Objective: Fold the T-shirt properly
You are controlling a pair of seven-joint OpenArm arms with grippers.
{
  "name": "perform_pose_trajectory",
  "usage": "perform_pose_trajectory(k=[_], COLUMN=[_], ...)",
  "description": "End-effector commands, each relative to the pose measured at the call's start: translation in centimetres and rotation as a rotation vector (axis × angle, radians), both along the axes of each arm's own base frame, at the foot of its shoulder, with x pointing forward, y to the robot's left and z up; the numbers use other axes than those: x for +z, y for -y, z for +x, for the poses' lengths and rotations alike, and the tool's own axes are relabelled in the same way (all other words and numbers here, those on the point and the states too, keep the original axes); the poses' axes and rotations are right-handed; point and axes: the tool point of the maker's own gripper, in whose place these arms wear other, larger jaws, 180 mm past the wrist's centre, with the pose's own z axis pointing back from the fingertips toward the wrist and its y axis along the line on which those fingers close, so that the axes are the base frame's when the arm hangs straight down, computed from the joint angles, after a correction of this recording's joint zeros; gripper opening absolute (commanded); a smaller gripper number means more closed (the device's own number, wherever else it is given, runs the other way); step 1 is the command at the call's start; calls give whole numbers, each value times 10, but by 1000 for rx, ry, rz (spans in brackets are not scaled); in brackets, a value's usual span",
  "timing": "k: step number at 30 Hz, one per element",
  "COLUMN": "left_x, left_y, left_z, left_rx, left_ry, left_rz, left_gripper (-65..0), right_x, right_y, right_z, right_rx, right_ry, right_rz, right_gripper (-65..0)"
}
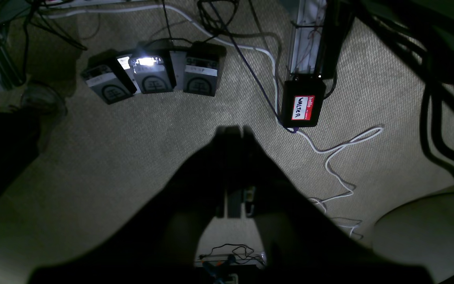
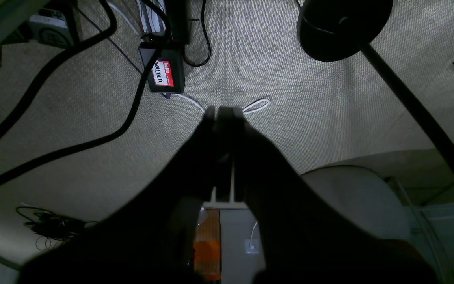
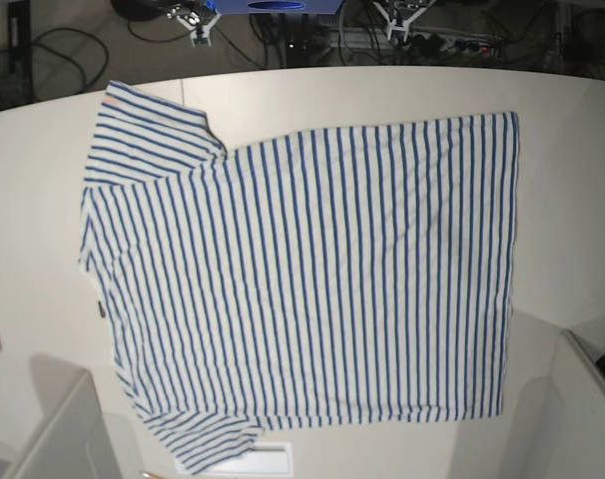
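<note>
left fingers [image 1: 233, 132] closed over carpet [image 1: 132, 157] | T-shirt [image 3: 312, 279] flat, base view only

I work in a lab — carpet [image 1: 140, 157] strewn with cables [image 1: 341, 157], power bricks [image 1: 152, 75], a name-tagged box [image 1: 303, 104] — beside a white bench [image 3: 572, 150].

Wrist views dim and shadowed; base view evenly bright, sharp.

T-shirt [image 3: 312, 279] flat on table [image 3: 572, 200]
</note>
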Motion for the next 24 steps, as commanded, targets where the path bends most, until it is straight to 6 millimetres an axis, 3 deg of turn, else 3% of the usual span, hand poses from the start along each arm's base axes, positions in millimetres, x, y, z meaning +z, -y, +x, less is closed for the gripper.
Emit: perform_pose_trajectory(k=[1,10,14,21,24], left_x=[1,6,9,21,32], left_y=[-3,-3,-17,-24,-26], left_z=[-8,-45,-55,-64,-69], left_rx=[-8,-12,-20,-39,-52], left_ry=[-18,-64,-49,30,76], left_rz=[9,7,27,30,29], left_gripper=[-650,-650,-650,-650,-650], right_x=[1,4,6,11,19], right_y=[1,1,2,1,1], right_z=[-6,-35,-49,-63,-79], right_rx=[4,3,3,5,-1], right_ry=[-16,-84,-105,-44,-13], right_rz=[3,1,0,3,3], right_gripper=[-650,-650,-650,-650,-650])
